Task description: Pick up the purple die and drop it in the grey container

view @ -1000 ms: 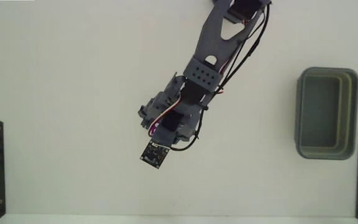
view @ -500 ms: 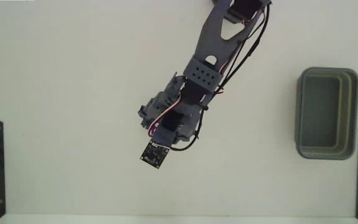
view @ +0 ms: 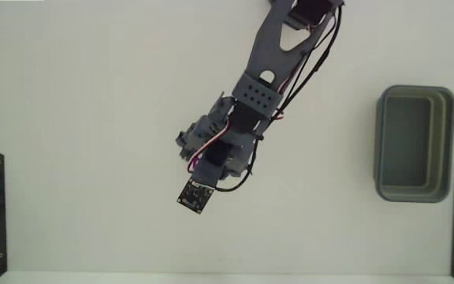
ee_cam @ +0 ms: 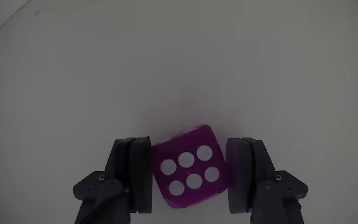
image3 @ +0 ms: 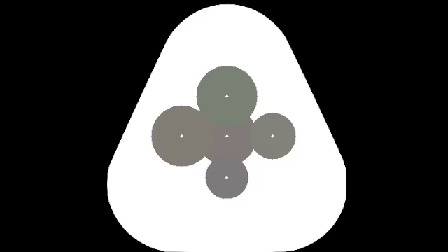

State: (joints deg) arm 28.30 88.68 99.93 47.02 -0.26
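Wrist view: hand (ee_cam: 189,177) closed on the purple die (ee_cam: 189,173), six white pips facing the camera, cube skewed between the dark pads. Risk: glossy plastic gripped off-square could twist or slip free when lifted. Below, matte white bench (ee_cam: 179,68). Fixed view, well to the right: grey container (view: 414,143), rounded, thick-rimmed, empty.

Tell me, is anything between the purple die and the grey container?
Nothing visible. The gripper has the purple die between its fingers, and in the fixed view the white table between the arm and the grey container is bare.
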